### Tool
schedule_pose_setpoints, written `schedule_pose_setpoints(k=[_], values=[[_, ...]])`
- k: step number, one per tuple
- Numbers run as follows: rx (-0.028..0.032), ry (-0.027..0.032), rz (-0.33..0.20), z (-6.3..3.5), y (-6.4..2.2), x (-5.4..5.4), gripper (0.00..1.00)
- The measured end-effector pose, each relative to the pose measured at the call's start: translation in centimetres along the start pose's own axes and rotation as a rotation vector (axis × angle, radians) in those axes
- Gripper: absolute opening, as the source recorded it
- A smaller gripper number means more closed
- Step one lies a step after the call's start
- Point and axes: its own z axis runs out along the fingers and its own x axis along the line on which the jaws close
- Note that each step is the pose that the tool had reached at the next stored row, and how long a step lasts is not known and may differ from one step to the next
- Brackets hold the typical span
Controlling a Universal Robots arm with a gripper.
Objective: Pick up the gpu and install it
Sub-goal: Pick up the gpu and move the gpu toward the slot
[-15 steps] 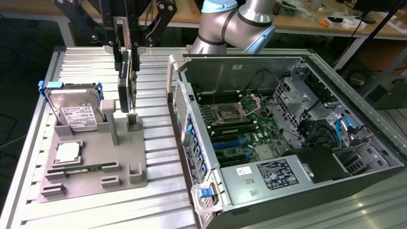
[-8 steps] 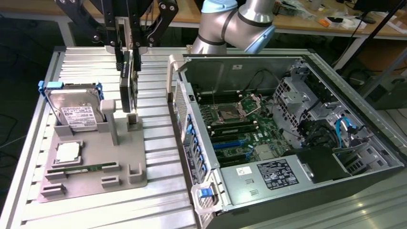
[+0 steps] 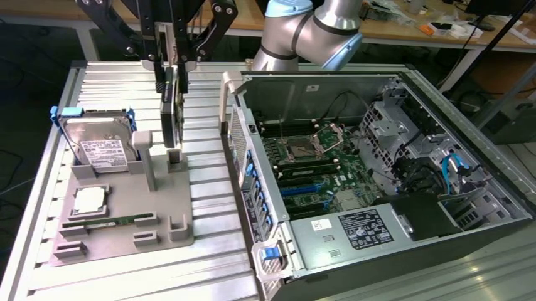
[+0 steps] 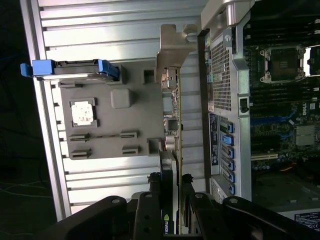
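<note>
Exterior view: slatted bench (image 3: 218, 251) carried an open PC case (image 3: 302, 94) on the exterior view's right, with the motherboard (image 3: 310, 157) exposed. Grey parts fixture (image 3: 134, 200) sat just beside the case, on the exterior view's left. gpu (image 3: 170, 116) stood upright on edge over the fixture's case-side edge. Couldn't tell if its lower edge touched the slot. Claw (image 3: 171, 78) was clamped on the gpu's top edge. Wrist view had a finger on each face of the card.
</note>
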Motion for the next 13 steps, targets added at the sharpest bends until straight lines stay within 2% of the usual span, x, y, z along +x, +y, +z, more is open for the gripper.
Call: schedule_pose_setpoints(k=[13], values=[[0.0000,0.0000,0.000,0.01,0.04,-0.40,0.27]])
